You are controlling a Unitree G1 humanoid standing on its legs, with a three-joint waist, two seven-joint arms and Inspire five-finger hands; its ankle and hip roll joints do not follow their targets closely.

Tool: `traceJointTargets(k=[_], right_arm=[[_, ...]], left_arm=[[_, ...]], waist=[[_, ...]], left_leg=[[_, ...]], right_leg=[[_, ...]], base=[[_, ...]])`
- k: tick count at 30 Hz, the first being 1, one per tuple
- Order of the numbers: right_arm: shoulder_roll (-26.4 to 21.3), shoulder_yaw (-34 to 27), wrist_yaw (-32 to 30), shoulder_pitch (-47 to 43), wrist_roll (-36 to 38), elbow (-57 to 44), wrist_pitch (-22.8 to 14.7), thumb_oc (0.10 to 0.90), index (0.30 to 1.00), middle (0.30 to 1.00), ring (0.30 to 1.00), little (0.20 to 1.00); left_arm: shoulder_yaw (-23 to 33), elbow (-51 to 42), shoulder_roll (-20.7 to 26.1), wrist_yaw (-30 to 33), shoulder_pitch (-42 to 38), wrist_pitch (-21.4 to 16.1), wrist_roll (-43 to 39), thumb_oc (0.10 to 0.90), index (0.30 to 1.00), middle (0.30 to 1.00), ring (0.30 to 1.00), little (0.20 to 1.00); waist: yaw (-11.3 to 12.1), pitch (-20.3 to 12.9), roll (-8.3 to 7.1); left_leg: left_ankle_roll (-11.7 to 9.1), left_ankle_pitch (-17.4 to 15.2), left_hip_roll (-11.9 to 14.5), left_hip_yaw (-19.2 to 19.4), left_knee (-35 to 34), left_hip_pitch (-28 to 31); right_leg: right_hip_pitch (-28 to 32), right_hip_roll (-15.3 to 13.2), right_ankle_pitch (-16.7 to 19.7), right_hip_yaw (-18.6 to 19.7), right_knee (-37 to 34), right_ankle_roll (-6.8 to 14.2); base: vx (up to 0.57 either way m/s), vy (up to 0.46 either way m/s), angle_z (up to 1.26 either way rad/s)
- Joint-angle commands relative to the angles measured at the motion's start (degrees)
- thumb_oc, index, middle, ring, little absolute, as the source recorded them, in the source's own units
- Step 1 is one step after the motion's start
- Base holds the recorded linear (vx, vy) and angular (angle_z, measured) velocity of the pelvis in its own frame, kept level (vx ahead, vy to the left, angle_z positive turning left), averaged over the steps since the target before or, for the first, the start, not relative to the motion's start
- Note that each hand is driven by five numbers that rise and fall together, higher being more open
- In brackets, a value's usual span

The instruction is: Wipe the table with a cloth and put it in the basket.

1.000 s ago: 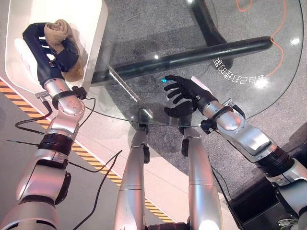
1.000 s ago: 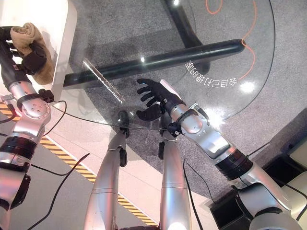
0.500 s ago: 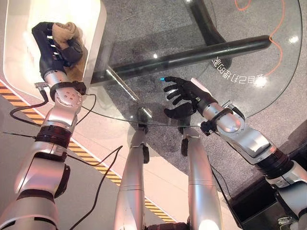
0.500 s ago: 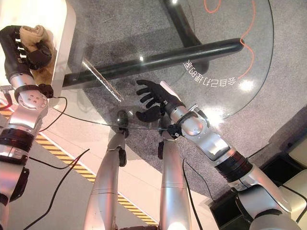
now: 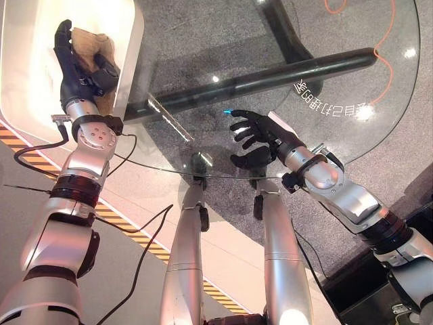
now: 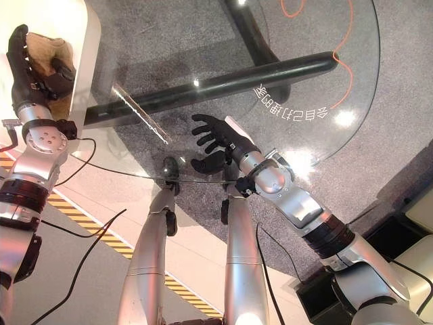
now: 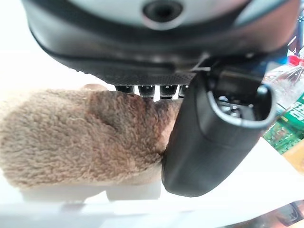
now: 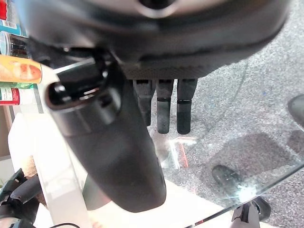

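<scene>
Fingers of the left hand (image 5: 73, 68) have straightened since half a second ago, letting go of the tan fleecy cloth (image 7: 71, 137), which now lies inside the white rounded plastic basket (image 5: 128, 61) at far left, so the drop looks done; right hand (image 5: 260, 139) hovers relaxed and apart over the round glass table (image 5: 325, 40)

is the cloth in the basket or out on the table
In the basket: the tan cloth lies inside the white basket, with the left hand open beside it.
</scene>
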Motion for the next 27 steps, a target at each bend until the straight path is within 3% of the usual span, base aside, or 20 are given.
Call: traceJointTargets(k=[1,7,12,19,23,27], right_arm=[[0.79,-2.32,-0.47,4.79,-2.37,-2.72,-1.57,0.8,0.9,0.9,0.9,0.9],[1.0,-3.94,0.04,8.05,-3.59,-5.37,-1.94,0.8,0.9,0.9,0.9,0.9],[1.19,-4.58,0.2,9.37,-3.72,-6.42,-2.43,0.8,0.9,0.9,0.9,0.9],[1.26,-5.34,-0.64,11.43,-2.84,-8.33,-3.27,0.8,0.9,0.9,0.9,0.9],[2.02,-4.93,-0.76,12.67,-3.66,-9.34,-2.88,0.8,0.9,0.9,0.9,0.9],[2.28,-5.1,-1.01,13.71,-3.77,-9.43,-2.7,0.8,0.9,0.9,0.9,0.9]], left_arm=[[3.0,2.09,2.95,3.15,3.41,-0.01,0.8,0.8,0.9,0.9,0.9,0.9],[5.34,0.53,4.93,4.73,5.82,-0.93,-0.37,0.8,0.9,0.9,0.9,0.9],[6.52,-0.51,6.6,6.0,7.39,-0.81,4.14,0.8,0.9,0.9,0.9,0.9],[9.33,-2.52,10.12,11.13,9.89,-0.58,4.47,0.8,0.9,0.9,0.9,0.9],[10.64,-4.92,11.4,16.7,9.69,-3.97,6.85,0.8,0.9,0.9,0.9,0.9],[11.16,-8.35,11.01,15.83,9.16,-6.7,8.07,0.8,0.9,0.9,0.9,0.9]], waist=[[1.03,-1.51,0.11],[1.29,-1.51,0.52],[1.75,-1.51,0.71],[2.61,-1.51,0.52],[2.94,-1.51,0.12],[3.37,-1.51,0.01]], left_leg=[[1.43,-6.94,-1.89,6.73,5.45,0.62],[1.47,-7.28,-2.02,6.73,4.94,3.08],[1.42,-7.21,-2.01,6.6,3.98,5.56],[1.7,-7.33,-2.26,5.86,2.51,10.11],[1.7,-7.7,-2.36,5.36,1.88,13.06],[1.81,-7.61,-2.47,4.8,0.91,15.63]], right_leg=[[1.95,2.8,8.01,-1.7,-12.19,1.62],[4.31,2.34,7.43,-2.25,-12.28,1.71],[6.75,2.2,6.7,-2.64,-12.06,1.58],[11.64,2.44,5.42,-3.41,-12.22,1.15],[15.05,2.62,4.55,-3.89,-12.42,1.0],[17.74,2.87,3.74,-4.34,-12.31,0.85]], base=[[0.0,0.0,0.0],[-0.03,-0.034,0.0],[-0.04,-0.048,0.0],[-0.05,-0.069,0.01],[-0.06,-0.074,0.07],[-0.05,-0.069,0.06]])
